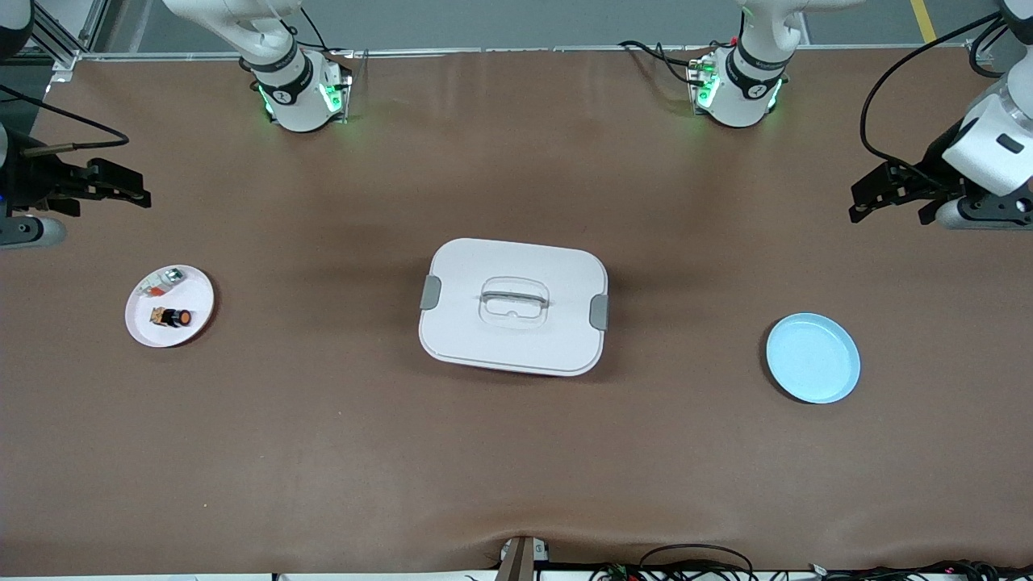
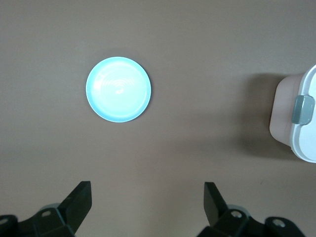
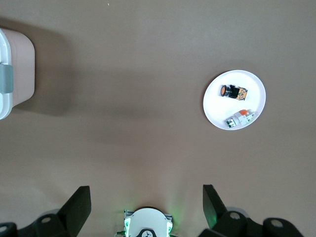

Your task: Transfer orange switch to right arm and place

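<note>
- Dead centre of the brown table (image 1: pixel 516 452) we've got a big white lidded box (image 1: pixel 513 307) with grey latches at both ends and a clear handle set into the lid. It sits right between the two plates.
- Toward the left arm's end there's a light blue plate (image 1: pixel 813 358) with nothing on it, a bit nearer the front camera than the box.
- Toward the right arm's end we see a small white plate (image 1: pixel 169 305), well apart from the box.
- Sharing that white plate is a small silvery-clear part with a red-orange strip (image 1: pixel 162 282), just beside the switch and a touch farther from the front camera. They don't touch.
- The orange switch (image 1: pixel 173 317) lies on its side on the white plate: stubby black body, round orange cap at one end, some tan or brass bit at the other end. Really tiny next to the plate.
- Right gripper (image 1: pixel 129 190) hangs up in the air over bare table at its own end, fingers spread wide, nothing in them.
- Left gripper (image 1: pixel 876 202) does the same over its end, also spread wide and carrying nothing; the blue plate shows in its wrist view.
</note>
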Available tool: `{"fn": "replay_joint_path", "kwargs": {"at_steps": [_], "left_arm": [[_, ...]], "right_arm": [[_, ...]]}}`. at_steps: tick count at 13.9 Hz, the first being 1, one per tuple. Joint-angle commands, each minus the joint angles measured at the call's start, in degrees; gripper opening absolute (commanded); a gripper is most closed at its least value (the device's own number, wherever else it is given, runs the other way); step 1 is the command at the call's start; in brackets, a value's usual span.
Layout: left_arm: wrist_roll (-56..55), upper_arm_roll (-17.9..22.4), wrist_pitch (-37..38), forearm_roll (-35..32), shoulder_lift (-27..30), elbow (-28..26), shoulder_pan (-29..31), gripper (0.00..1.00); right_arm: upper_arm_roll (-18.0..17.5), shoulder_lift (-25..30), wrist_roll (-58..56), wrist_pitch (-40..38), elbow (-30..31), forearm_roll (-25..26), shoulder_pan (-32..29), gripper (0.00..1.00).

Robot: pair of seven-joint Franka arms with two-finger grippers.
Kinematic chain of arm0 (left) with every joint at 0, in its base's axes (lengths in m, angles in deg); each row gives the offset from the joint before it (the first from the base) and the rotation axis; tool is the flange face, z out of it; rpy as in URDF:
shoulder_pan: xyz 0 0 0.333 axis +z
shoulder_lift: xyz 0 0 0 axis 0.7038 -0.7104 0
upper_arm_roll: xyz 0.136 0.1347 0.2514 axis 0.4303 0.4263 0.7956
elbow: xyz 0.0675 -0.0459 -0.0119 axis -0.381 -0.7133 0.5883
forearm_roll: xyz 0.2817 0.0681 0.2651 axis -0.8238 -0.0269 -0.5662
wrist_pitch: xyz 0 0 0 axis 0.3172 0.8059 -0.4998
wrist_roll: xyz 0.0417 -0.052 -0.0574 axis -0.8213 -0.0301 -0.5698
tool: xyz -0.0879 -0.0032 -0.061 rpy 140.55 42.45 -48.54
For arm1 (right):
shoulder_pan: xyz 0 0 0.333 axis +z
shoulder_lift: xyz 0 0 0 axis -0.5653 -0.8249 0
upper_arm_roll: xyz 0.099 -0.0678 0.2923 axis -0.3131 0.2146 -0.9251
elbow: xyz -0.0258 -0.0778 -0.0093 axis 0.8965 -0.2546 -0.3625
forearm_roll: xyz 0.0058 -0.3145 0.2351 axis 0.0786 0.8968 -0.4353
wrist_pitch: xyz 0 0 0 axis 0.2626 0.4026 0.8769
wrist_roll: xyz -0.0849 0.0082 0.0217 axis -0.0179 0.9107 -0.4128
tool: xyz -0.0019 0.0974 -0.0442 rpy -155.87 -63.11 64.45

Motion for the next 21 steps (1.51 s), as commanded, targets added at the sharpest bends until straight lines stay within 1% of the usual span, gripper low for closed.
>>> {"fn": "replay_joint_path", "kwargs": {"at_steps": [1, 4, 6, 8, 10, 13, 19, 21], "left_arm": [[0.1, 0.6, 1.4, -0.9, -0.4, 1.5, -0.8, 1.00], [0.3, 0.6, 1.7, -0.9, -0.5, 1.5, -0.7, 1.00], [0.5, 0.6, 1.8, -1.0, -0.6, 1.5, -0.7, 1.00], [0.5, 0.6, 1.9, -1.1, -0.5, 1.5, -1.0, 1.00], [0.4, 0.1, 2.4, -2.1, -0.5, 1.8, -1.2, 1.00], [0.5, -0.1, 2.6, -2.4, -0.5, 2.0, -0.8, 1.00], [0.5, -0.1, 2.5, -2.3, -0.5, 2.0, -0.6, 1.00], [0.3, 0.0, 2.5, -2.2, -0.5, 2.0, -0.6, 1.00]], "right_arm": [[-1.2, 2.0, 0.2, 0.1, 1.6, 0.6, -1.5, 1.00], [-1.4, 3.2, 0.2, 1.7, 3.2, 0.6, -2.3, 1.00], [-3.3, 3.5, 0.1, 1.7, 3.2, 0.6, -4.4, 1.00], [-3.4, 5.2, 0.2, 3.0, 5.3, 0.6, -4.3, 1.00], [-3.4, 7.9, 0.2, 5.8, 9.1, 0.7, -3.8, 1.00], [-3.3, 8.7, 0.2, 6.3, 9.8, 0.7, -3.2, 1.00], [-2.7, 9.5, 0.3, 6.4, 10.6, 0.5, -2.1, 1.00], [-0.4, 9.5, 0.3, 7.0, 10.6, -0.1, -0.8, 1.00]]}}
